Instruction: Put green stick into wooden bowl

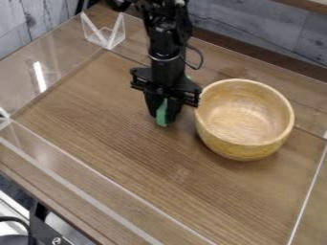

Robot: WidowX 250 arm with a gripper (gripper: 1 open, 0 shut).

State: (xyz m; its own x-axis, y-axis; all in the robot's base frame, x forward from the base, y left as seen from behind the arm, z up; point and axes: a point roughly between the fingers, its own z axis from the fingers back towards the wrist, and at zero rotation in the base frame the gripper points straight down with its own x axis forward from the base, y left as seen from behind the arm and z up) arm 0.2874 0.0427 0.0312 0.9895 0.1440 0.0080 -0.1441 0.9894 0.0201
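One black robot arm is all you have in this view, reaching down from the top of the picture to the brown wood-grain tabletop [115,144]. Your black end effector [163,111] points straight down, and its two fingers are drawn in tight on the small bright green flat stick [163,117], which shows as a short green patch poking out below and between the fingertips. You have the stick gripped, with its lower end at or just above the tabletop; you cannot tell from this angle whether it touches the surface.

Look to the right of the end effector and you find the round light-tan wooden bowl [243,117], with thick walls and a smooth rounded rim, standing upright on the tabletop. Its near rim lies just beside the end effector, with no strip of bare wood showing between them. The stick is outside the bowl, to its left.

Clear plastic walls [38,72] edge the tabletop, and a grey plank wall [269,24] runs behind it
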